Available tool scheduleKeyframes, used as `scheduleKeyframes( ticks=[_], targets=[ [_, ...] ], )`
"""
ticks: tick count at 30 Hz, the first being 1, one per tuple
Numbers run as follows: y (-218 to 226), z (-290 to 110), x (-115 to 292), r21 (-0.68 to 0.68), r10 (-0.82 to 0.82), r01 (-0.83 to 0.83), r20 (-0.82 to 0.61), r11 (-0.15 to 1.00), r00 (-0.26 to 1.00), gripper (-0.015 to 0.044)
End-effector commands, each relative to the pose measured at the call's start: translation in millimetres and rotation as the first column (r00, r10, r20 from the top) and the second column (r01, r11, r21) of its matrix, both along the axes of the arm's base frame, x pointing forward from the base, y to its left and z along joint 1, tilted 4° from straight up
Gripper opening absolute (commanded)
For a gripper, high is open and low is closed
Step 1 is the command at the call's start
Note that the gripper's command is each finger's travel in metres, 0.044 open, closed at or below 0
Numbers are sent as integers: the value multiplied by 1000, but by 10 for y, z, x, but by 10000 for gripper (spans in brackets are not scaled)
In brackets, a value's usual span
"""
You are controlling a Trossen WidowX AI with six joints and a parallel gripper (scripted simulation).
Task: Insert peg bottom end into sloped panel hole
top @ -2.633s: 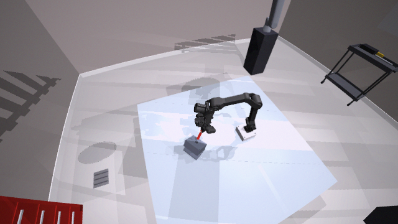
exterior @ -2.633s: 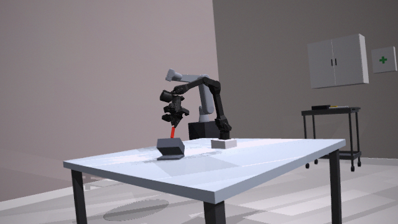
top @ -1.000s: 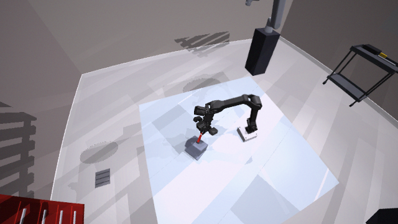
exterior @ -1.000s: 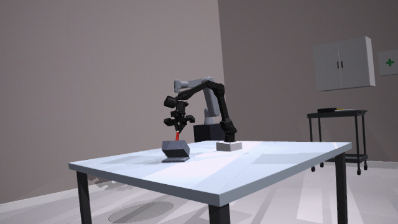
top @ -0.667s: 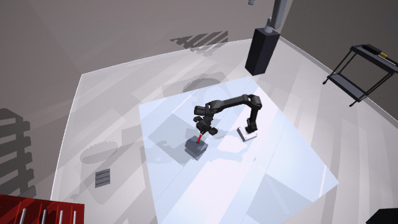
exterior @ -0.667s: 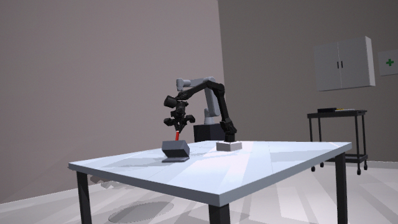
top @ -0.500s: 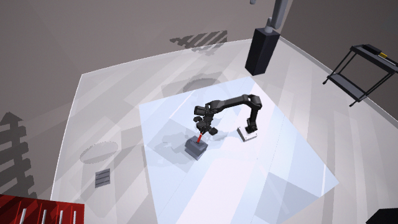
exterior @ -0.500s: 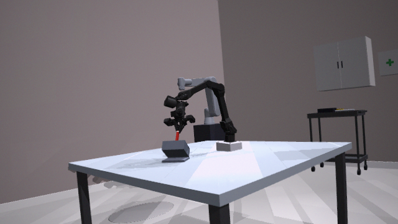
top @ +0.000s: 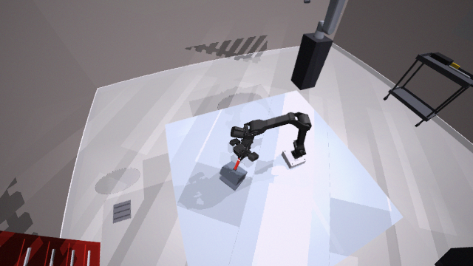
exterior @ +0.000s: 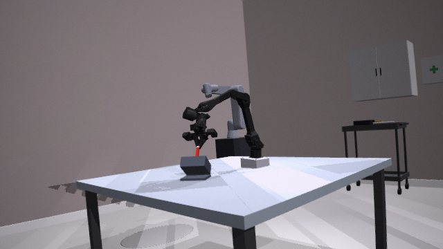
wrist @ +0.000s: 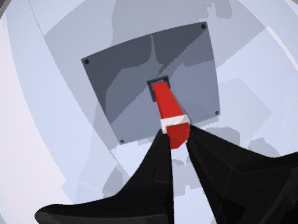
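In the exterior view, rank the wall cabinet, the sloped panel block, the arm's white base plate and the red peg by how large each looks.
1. Wall cabinet
2. Sloped panel block
3. White base plate, slightly smaller than the block
4. Red peg, held in the pincer

The cabinet is farthest, so its true size stays unsure.
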State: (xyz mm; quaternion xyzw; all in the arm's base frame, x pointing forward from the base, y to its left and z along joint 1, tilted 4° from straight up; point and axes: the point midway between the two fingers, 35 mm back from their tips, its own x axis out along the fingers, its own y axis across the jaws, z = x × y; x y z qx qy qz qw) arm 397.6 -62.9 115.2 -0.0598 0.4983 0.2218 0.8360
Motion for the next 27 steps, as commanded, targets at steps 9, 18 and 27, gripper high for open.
scheduleKeyframes(
  ticks=[9, 18, 27],
  targets=[
    [9, -41, 17, 2, -5, 5, -5, 1000, 1000, 0],
    [13, -58, 25, 2, -5, 5, -4, 1000, 1000, 0],
    [20, -74, 36, 2, -5, 5, -4, 1000, 1000, 0]
  ],
)
